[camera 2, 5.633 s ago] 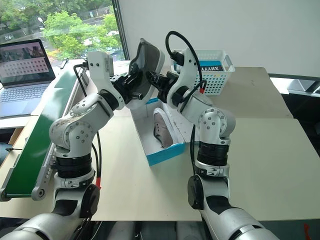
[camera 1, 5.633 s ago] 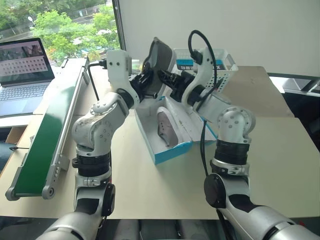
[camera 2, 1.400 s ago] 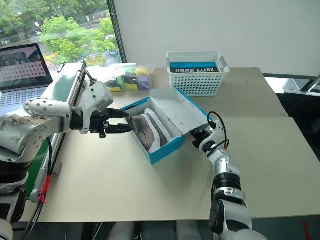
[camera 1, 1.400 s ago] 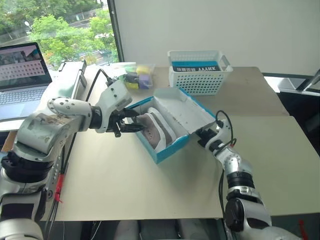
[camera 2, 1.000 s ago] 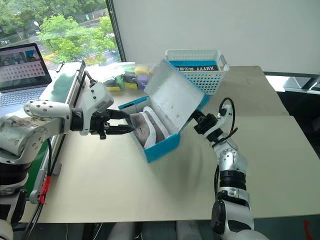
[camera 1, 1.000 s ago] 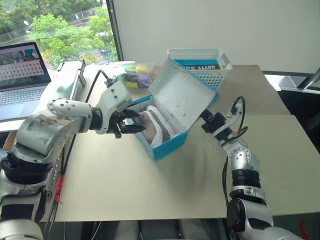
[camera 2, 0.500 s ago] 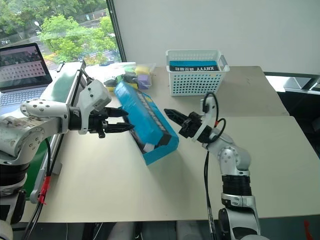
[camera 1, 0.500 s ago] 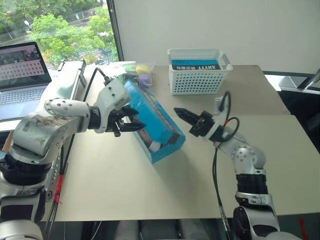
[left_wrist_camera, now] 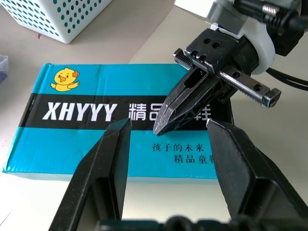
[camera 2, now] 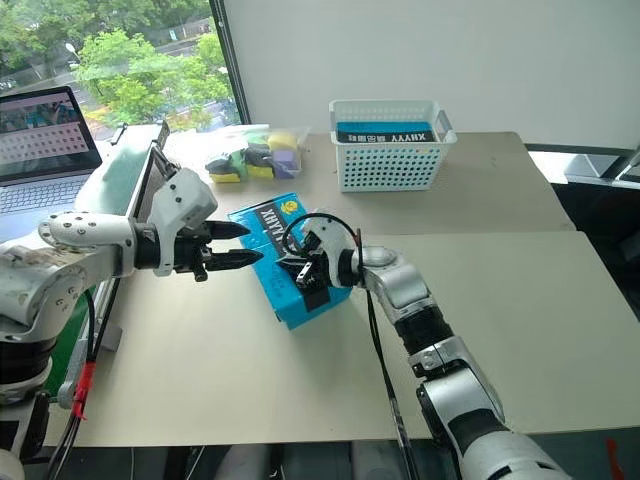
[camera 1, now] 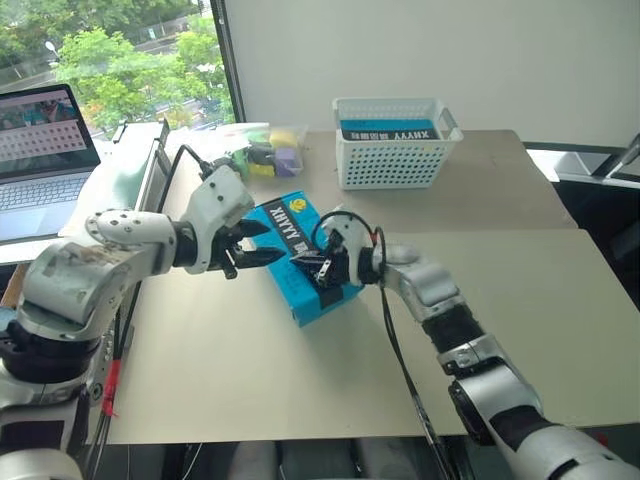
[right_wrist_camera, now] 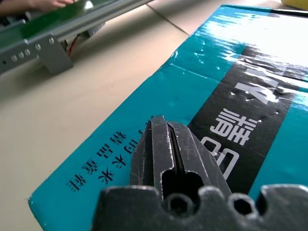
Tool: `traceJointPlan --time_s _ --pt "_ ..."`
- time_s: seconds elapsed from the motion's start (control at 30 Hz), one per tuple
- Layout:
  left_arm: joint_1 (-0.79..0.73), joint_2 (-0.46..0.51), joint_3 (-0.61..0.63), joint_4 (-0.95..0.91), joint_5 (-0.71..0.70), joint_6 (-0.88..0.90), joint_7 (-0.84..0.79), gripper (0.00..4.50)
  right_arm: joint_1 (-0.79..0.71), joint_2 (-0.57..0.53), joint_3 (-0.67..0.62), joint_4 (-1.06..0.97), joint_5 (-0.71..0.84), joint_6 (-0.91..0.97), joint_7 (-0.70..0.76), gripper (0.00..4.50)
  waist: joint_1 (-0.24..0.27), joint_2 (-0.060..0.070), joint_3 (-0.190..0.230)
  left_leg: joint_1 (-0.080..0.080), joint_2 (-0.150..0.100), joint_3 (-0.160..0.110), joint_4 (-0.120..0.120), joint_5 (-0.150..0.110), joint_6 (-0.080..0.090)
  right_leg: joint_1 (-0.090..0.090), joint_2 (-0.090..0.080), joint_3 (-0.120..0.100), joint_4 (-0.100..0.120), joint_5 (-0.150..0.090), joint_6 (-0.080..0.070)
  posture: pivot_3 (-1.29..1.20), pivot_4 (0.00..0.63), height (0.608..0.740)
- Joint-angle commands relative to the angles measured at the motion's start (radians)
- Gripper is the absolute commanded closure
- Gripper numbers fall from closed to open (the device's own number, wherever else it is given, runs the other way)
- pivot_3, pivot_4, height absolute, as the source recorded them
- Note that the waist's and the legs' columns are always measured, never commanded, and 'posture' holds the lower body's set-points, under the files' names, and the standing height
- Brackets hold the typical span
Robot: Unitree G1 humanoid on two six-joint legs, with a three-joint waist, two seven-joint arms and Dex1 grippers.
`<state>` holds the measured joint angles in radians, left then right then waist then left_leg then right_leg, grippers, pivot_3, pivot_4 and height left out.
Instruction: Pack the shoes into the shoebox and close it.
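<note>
2 head views look down over the table (camera 1: pixel 560 300); both wrist views closely share the shoebox (left_wrist_camera: pixel 96 115) lid.

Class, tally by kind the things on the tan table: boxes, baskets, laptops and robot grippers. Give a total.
Bright blue cardboard shoeboxes with white lettering: 2
White perforated plastic baskets: 1
Open laptops: 1
Black two-fingered grippers: 2, the left gripper and the right gripper
Total: 6

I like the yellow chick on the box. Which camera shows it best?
The left wrist view: the chick is big and whole on the shoebox lid. Both eye views show it as a tiny yellow spot. The right wrist view shows the lid's lettering.
</note>
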<state>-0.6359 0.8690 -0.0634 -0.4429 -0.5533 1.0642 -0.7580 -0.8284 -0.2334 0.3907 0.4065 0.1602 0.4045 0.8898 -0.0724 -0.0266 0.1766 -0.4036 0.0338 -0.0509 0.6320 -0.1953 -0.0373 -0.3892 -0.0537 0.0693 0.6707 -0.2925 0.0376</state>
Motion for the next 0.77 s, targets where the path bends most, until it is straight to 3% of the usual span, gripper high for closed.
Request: traceJointPlan --time_s 0.03,0.13,0.33,0.37,0.43,0.63,0.77 --pt "0.019 0.004 0.043 -0.056 -0.006 0.01 0.026 1.85 0.036 -0.013 0.109 0.077 -0.127 -0.008 0.01 4.46 0.0 0.0 -0.001 0.001 0.0 0.0 0.0 0.0 0.0 0.001 0.0 0.0 0.0 0.0 0.0 0.0 0.15 0.74" --pt "0.037 0.005 0.05 -0.072 -0.007 0.015 0.036 1.85 0.03 -0.025 0.085 0.023 -0.132 -0.005 0.023 4.46 0.001 -0.001 -0.003 0.005 0.0 0.0 -0.001 0.0 0.0 0.004 0.0 0.001 0.0 0.0 0.0 0.0 0.15 0.74" --pt "0.1 0.006 0.063 -0.092 0.007 -0.02 0.05 1.85 0.012 -0.14 -0.175 -0.389 0.142 0.27 0.113 4.46 0.017 0.0 -0.002 -0.006 0.0 -0.001 0.0 0.0 0.0 -0.004 0.0 -0.001 0.0 0.0 0.0 0.0 0.15 0.74" --pt "0.114 -0.002 0.071 -0.102 0.001 -0.04 0.045 1.85 0.019 -0.18 -0.198 -0.443 0.169 0.311 0.126 4.2 0.021 0.0 -0.002 -0.01 0.0 -0.001 0.001 0.0 0.0 -0.008 -0.001 -0.001 0.001 0.0 0.0 0.0 0.15 0.74" --pt "0.135 -0.013 0.084 -0.117 -0.01 -0.067 0.036 1.85 0.03 -0.232 -0.218 -0.507 0.196 0.365 0.133 3.74 0.03 0.0 -0.002 -0.019 -0.001 -0.002 0.005 0.0 0.0 -0.017 -0.001 -0.001 0.003 0.0 0.0 0.0 0.15 0.74" --pt "0.251 -0.01 0.098 -0.153 -0.014 -0.142 0.001 1.85 0.126 -0.452 -0.264 -0.682 0.248 0.454 0.184 3.74 0.032 0.0 -0.002 -0.019 -0.001 -0.001 0.006 0.0 0.0 -0.015 -0.001 -0.002 0.002 0.0 0.0 0.0 0.15 0.74" --pt "0.263 -0.018 0.117 -0.139 -0.024 -0.16 -0.01 1.85 0.158 -0.499 -0.283 -0.727 0.281 0.485 0.171 3.74 0.03 0.0 -0.002 -0.018 0.0 -0.001 0.007 0.0 0.0 -0.015 -0.001 -0.001 0.003 0.0 0.0 0.0 0.15 0.74"
